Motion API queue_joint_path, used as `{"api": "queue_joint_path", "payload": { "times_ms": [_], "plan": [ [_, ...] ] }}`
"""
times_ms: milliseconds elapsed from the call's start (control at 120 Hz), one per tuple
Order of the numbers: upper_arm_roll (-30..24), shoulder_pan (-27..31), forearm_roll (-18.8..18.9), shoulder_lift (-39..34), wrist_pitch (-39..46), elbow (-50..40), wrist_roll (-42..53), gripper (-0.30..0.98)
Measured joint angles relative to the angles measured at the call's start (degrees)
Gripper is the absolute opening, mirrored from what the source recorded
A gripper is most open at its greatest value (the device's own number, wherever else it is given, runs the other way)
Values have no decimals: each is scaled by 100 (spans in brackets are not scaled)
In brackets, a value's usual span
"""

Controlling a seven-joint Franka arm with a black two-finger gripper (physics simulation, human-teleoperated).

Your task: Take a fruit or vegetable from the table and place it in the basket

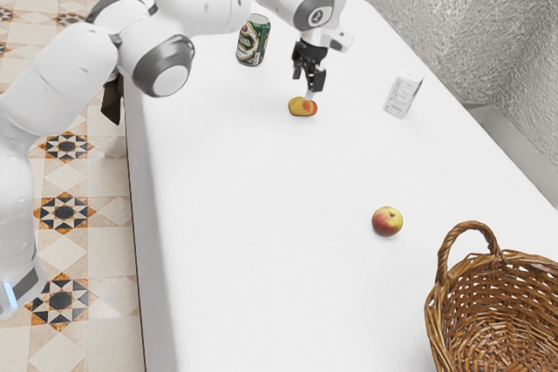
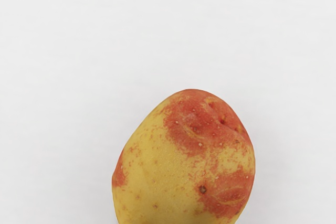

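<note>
Basket: 1, brown wicker [image 1: 466, 307], nearest in the exterior view, at its lower right corner; a looped handle [image 1: 468, 226] stands up from the rim, and the woven inside shows in part.
Arm: 1, white with grey joints [image 1: 200, 4], coming in from the exterior view's left and reaching over the table toward its right.
Apple: 1, red and yellow [image 1: 387, 221], upright on the table near the basket, outside it, well apart from the potato [image 1: 302, 107].
Table: 1, long, with a white top [image 1: 253, 215], running from the foreground to the back.
Potato's place: on the table, under the gripper [image 1: 309, 87], outside the basket and well apart from it.
Potato's look: yellow with red patches and a few dark specks; in the wrist view it is rounded, close under the hand.
Gripper: black, pointing down, its 2 fingers parted just above the potato; nothing is gripped between them. How wide the gap is, I cannot tell exactly.
Carton: 1, white with small grey print [image 1: 404, 95], upright, beyond the potato toward the exterior view's right; the print is too small to read.
Can: 1, green with a pale and dark label [image 1: 253, 39], upright, farther back, toward the exterior view's left from the gripper.
Surroundings: patterned tile floor [image 1: 100, 276] on the exterior view's left, a rough grey wall [image 1: 453, 23] on its right.
</note>
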Motion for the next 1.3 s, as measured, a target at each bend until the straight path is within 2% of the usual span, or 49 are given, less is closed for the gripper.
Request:
{"api": "queue_joint_path", "payload": {
  "times_ms": [783,917,1050,1183,1275,1300],
  "plan": [
    [-97,38,-27,433,222,88,332,68],
    [-97,38,-54,444,234,85,354,47],
    [-98,59,-43,479,252,88,364,34],
    [-95,45,-21,409,273,89,363,29],
    [-94,-16,12,232,271,87,355,14],
    [-94,-45,26,169,269,87,351,14]
  ]
}}
